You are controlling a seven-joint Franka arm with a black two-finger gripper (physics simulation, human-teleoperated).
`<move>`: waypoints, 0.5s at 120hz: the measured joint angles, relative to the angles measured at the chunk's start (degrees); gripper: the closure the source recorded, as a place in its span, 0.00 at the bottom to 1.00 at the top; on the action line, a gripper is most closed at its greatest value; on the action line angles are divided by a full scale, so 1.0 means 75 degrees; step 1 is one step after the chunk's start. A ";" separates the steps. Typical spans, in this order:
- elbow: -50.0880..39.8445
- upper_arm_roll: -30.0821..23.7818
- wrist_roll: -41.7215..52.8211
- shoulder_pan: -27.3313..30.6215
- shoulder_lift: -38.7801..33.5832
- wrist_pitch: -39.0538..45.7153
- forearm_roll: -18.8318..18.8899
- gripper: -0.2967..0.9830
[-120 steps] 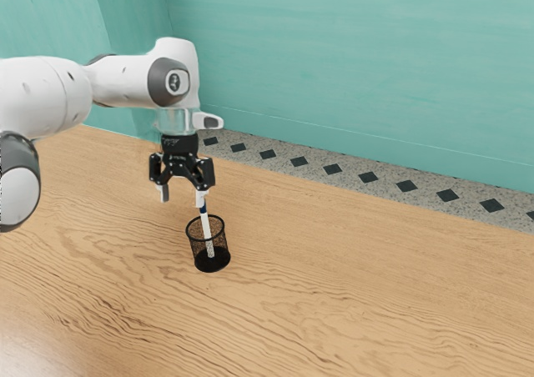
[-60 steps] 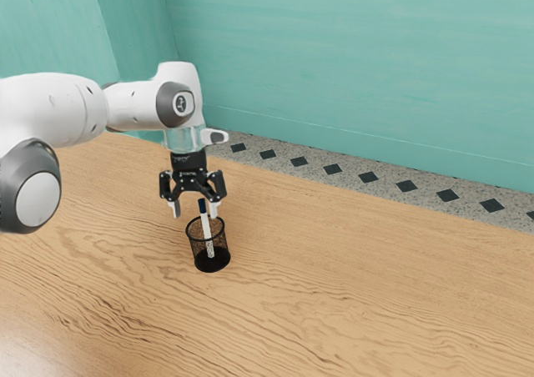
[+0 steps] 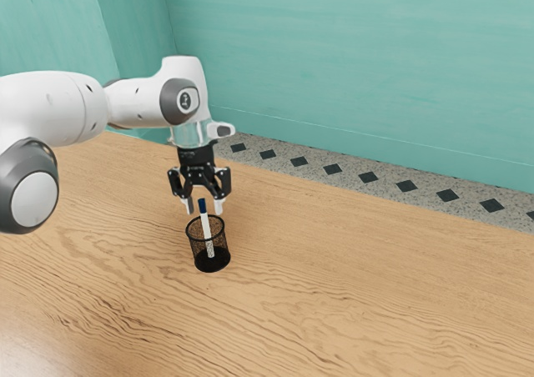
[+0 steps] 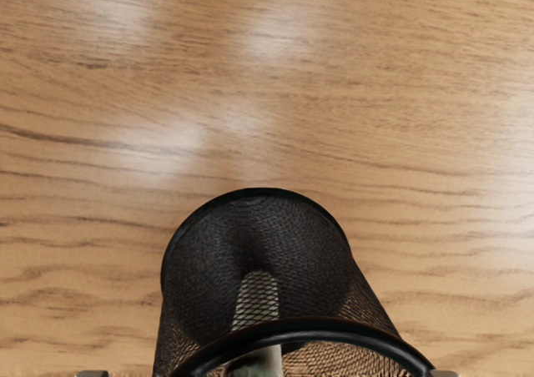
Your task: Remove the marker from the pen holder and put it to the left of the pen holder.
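Two-fingered and black, my claw (image 3: 204,207) points down just above a pen holder (image 3: 221,248), at the end of my white and grey arm (image 3: 135,106), which reaches in from the exterior view's left. Its fingers stand apart, with a clear gap between their pale tips, and they are not clamped on anything. In the exterior view, the dark blue cap (image 3: 202,204) of a marker (image 3: 207,227) shows in that gap, nearer to one fingertip than to the other.

The marker is inside the pen holder, cap end up, with its white body slanting a little so that the top leans toward the exterior view's left. The cap and upper body rise above the rim, and the lower part can be seen through the mesh.

The pen holder is a round cup of black wire mesh, upright on a light brown wooden table (image 3: 350,294) with wavy grain. The wrist view looks down on its thick black rim and dark mesh, with part of the marker visible through the weave. Pale patches of shine lie on the wood near it.

Behind the table are a grey speckled floor (image 3: 317,166) with dark diamond shapes and a teal wall (image 3: 334,60).
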 joint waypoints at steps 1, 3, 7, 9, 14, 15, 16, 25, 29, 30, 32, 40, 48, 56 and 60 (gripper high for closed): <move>-0.0010 0.0001 -0.0001 -0.0001 -0.0001 0.0002 0.0000 0.40; -0.0027 0.0004 -0.0003 -0.0002 -0.0003 0.0005 0.0001 0.41; -0.0058 0.0014 -0.0007 -0.0004 -0.0005 0.0011 0.0002 0.42; -0.0077 0.0019 -0.0009 -0.0004 -0.0006 0.0014 0.0003 0.43; -0.0103 0.0030 -0.0014 -0.0005 -0.0007 0.0020 0.0001 0.45; -0.0107 0.0032 -0.0015 -0.0005 -0.0008 0.0021 0.0001 0.45; -0.0110 0.0034 -0.0016 -0.0005 -0.0010 0.0022 0.0000 0.46; -0.0116 0.0042 -0.0024 -0.0004 -0.0017 0.0029 0.0003 0.52; -0.0108 0.0048 -0.0028 0.0002 -0.0026 0.0032 0.0006 0.54; -0.0106 0.0049 -0.0028 0.0005 -0.0033 0.0032 0.0007 0.55; -0.0103 0.0051 -0.0030 0.0008 -0.0051 0.0033 0.0008 0.56; -0.0061 0.0055 -0.0035 0.0014 -0.0096 0.0037 0.0013 0.61; -0.0034 0.0056 -0.0040 -0.0001 -0.0108 0.0039 0.0020 0.64; -0.0022 0.0048 -0.0046 -0.0013 -0.0112 0.0041 0.0019 0.66; -0.0020 0.0047 -0.0048 -0.0015 -0.0110 0.0042 0.0019 0.67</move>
